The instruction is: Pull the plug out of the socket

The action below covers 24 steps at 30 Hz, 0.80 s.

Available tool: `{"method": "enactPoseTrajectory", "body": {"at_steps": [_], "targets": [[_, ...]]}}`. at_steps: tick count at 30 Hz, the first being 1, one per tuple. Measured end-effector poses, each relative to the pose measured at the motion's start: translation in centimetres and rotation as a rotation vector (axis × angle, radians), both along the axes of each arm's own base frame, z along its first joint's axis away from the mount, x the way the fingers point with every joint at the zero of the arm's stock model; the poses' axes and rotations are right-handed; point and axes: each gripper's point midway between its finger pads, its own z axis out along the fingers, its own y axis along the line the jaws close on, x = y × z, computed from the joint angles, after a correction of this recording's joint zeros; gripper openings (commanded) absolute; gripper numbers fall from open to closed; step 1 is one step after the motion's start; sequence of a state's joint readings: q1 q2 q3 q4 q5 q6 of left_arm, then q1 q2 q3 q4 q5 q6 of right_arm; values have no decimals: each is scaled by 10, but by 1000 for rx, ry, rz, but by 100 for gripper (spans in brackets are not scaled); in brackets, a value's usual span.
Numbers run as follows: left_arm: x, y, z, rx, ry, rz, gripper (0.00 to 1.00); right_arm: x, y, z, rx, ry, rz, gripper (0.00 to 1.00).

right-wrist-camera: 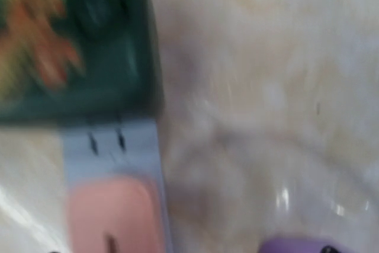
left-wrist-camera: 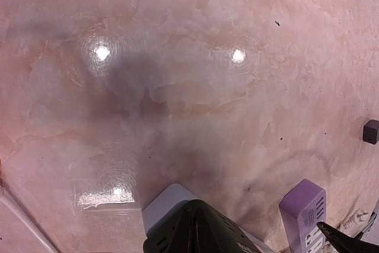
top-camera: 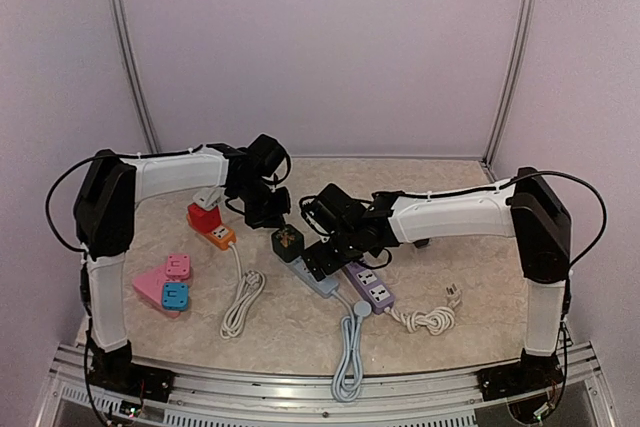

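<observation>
Right pincer (top-camera: 321,259) hangs low over the grey-blue power strip (top-camera: 322,282). Its jaws stand wide open, though its own camera is one big blur. The target's right there, though. It's the dark green plug (top-camera: 287,242), a chunky cube with orange and green marking on it, seated in the strip's far end. That puts it at about 10 o'clock from the right pincer, just beside it. The strip's long axis runs 10 to 4 across the bench (top-camera: 470,277), with a pink switch (right-wrist-camera: 112,217) next in line after the plug. Left pincer (top-camera: 266,209) is closed tight on nothing, sitting near the plug at its 11 o'clock. Close call, but I'd say the right arm is the one lined up. The pull wants to go straight up off the strip's face. The strip lies loose, so it may well lift along with the plug.
</observation>
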State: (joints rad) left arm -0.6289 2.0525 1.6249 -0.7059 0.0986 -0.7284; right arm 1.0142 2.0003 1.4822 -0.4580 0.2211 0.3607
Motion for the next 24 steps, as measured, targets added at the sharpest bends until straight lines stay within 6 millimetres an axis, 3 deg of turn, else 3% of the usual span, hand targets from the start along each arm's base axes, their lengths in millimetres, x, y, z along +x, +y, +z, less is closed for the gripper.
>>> {"method": "enactPoseTrajectory", "body": {"at_steps": [4,10,16,20,24], "targets": [[0,0,0,2,0,1,2,-9,-15,-18,-45,30,-3,87],[-9,17,11,1,4,10,2,-11,-15,-14,-32,28,5,81],[-17,37,55,-39,-59,30,2,-13,-12,-12,-19,33,20,68],[-26,32,78,-85,-96,8,3,-14,-10,-11,-12,40,34,66],[-36,19,83,-124,-95,-27,2,-15,-6,-9,1,46,46,64]]}}
